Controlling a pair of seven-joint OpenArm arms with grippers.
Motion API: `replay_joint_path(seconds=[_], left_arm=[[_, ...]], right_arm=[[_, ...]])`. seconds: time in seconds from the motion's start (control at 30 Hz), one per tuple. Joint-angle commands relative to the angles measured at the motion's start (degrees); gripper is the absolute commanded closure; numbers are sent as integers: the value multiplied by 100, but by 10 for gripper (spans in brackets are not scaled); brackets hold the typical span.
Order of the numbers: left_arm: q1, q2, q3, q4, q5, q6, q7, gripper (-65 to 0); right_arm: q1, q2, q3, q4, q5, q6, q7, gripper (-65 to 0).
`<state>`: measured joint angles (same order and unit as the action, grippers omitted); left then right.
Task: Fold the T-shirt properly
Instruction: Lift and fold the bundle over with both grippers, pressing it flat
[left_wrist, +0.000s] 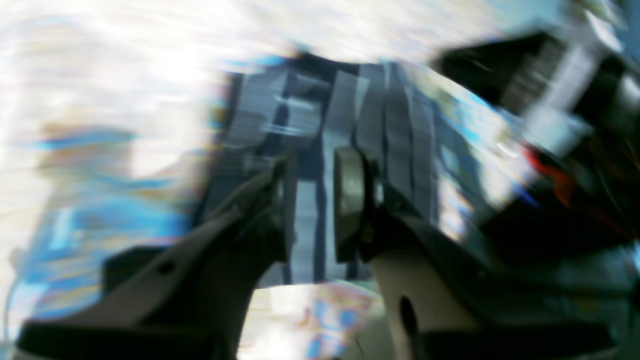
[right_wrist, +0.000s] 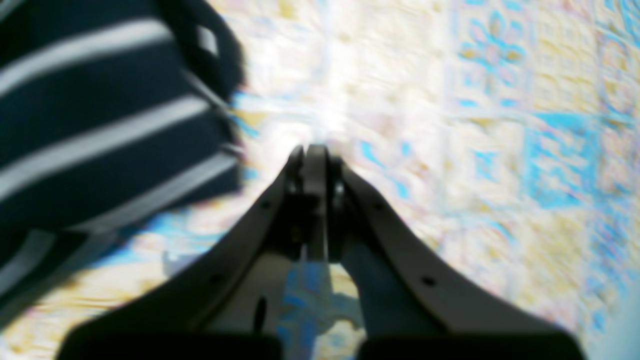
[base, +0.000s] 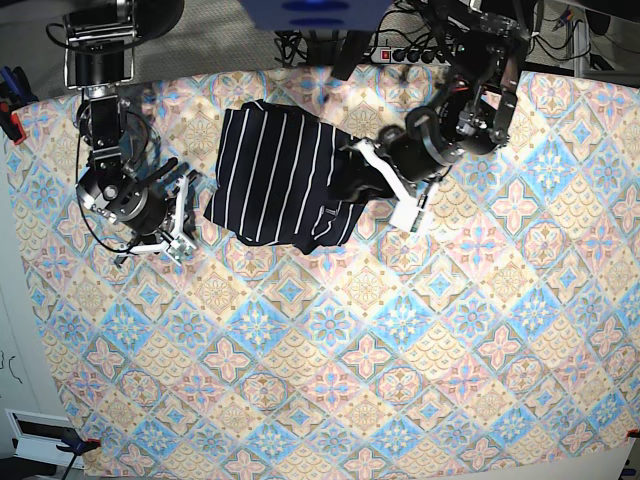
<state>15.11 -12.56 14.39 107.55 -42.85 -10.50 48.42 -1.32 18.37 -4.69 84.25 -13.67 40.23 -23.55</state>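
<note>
The dark T-shirt (base: 275, 170) with thin white stripes lies bunched at the back middle of the table, its right side rumpled. My left gripper (base: 372, 185) hovers at that rumpled right edge. In the blurred left wrist view its jaws stand apart (left_wrist: 314, 200), with striped T-shirt cloth (left_wrist: 360, 125) beyond them and nothing between the pads. My right gripper (base: 188, 212) sits just left of the shirt's lower left corner. Its fingers (right_wrist: 315, 160) are shut together with nothing held, over bare tablecloth, with the T-shirt (right_wrist: 100, 125) to their right.
A pastel floral-tile tablecloth (base: 400, 350) covers the whole table. A power strip (base: 410, 52) and cables lie beyond the far edge. Clamps (base: 10, 105) grip the cloth at the left edge. Both arm bases stand at the back.
</note>
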Motion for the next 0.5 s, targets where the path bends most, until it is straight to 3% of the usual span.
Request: replay_joint_path(seconds=[0.0, 0.2, 0.47], left_arm=[[-21, -67, 112, 107, -45, -35, -100, -121], [-39, -226, 596, 72, 193, -18, 437, -74], [-197, -182, 701, -649, 799, -18, 516, -67]], right_arm=[[93, 22, -107, 98, 62, -23, 135, -1], [427, 5, -221, -306, 44, -23, 127, -1], [840, -4, -564, -1194, 44, -23, -76, -1]])
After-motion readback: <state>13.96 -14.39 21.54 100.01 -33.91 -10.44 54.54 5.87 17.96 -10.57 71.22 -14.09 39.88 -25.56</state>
